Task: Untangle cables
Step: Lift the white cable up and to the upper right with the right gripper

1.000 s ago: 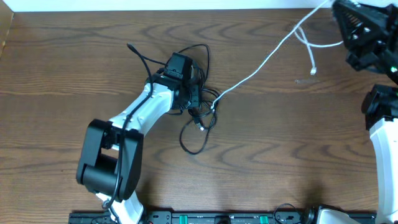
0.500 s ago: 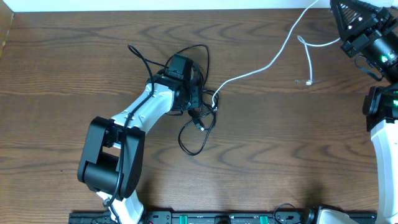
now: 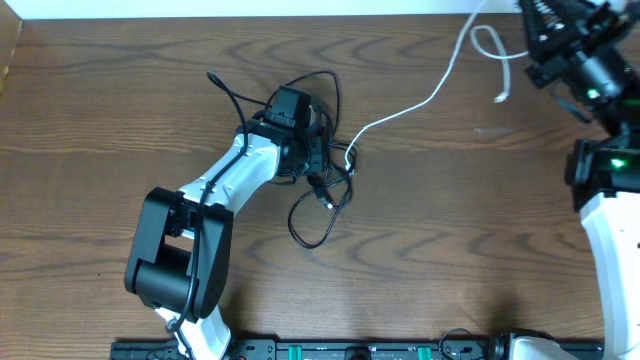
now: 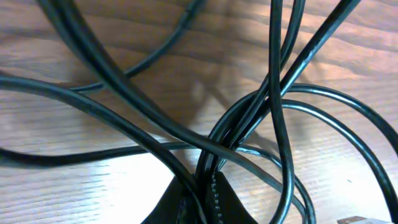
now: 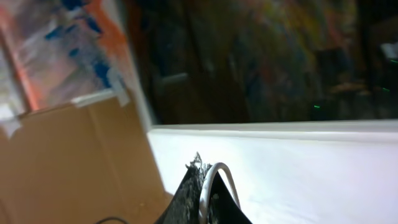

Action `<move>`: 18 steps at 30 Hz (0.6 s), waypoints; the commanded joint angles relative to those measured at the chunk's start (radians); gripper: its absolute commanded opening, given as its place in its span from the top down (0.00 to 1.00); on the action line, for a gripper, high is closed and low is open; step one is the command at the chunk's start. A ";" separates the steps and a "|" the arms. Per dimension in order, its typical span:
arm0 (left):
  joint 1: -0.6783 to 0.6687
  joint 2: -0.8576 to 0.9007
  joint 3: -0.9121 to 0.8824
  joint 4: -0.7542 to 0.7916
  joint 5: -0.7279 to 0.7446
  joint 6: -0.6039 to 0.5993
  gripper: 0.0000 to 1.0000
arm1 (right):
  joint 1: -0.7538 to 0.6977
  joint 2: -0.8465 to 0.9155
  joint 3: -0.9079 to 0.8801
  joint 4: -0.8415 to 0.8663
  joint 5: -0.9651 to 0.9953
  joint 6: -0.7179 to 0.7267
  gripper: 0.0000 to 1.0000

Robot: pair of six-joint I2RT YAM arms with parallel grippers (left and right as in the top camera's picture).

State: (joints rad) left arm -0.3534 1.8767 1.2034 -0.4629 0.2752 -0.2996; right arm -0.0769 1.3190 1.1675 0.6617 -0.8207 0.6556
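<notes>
The black cables (image 3: 325,195) lie in a knot left of the desk's (image 3: 450,220) middle, with one loop sagging toward the near edge and one strand trailing away to the far left. The left arm (image 3: 215,190) reaches in from the near-left corner, and its wrist covers part of the knot from above. The left hand (image 3: 312,152) sits right in the tangle. In the wrist view it (image 4: 208,193) is closed on a bundle of black strands (image 4: 273,93), while other strands cross loosely over the wood in front of it. The white cable (image 3: 430,99) starts at the right side of the knot, where it is threaded among the black loops. From there it runs clear across the bare wood to the far right corner. There the right hand (image 3: 548,40) is closed on it, raised at the desk's far edge, and a short white loop and a small plug (image 3: 500,97) hang beside it. The right wrist view shows the white cable (image 5: 217,171) curving out from between the dark fingertips (image 5: 189,193). Behind them are brown cardboard (image 5: 68,162), a white surface (image 5: 311,168) and a dim, blurred background.
</notes>
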 commanded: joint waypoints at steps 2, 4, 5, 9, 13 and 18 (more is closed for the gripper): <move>-0.031 0.005 -0.003 0.008 0.056 0.029 0.93 | 0.087 -0.005 0.011 0.008 0.027 -0.113 0.99; -0.042 0.005 -0.003 0.013 0.056 0.029 0.93 | 0.123 -0.004 0.011 0.009 0.043 -0.133 0.99; -0.048 0.005 -0.003 0.014 0.053 0.028 0.93 | 0.141 -0.004 0.011 0.009 0.058 -0.142 0.99; -0.066 0.005 -0.003 0.022 0.053 0.028 0.93 | 0.203 -0.004 0.011 0.013 0.122 -0.192 0.99; -0.070 0.005 -0.003 0.024 0.053 0.028 0.93 | 0.230 -0.004 0.011 0.096 0.142 -0.198 0.99; -0.071 0.007 -0.003 0.029 0.053 -0.003 0.93 | 0.233 -0.004 0.011 0.171 0.141 -0.121 0.99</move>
State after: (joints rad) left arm -0.4217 1.8767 1.2034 -0.4404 0.3164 -0.2882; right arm 0.1429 1.3190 1.1675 0.8127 -0.7082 0.4900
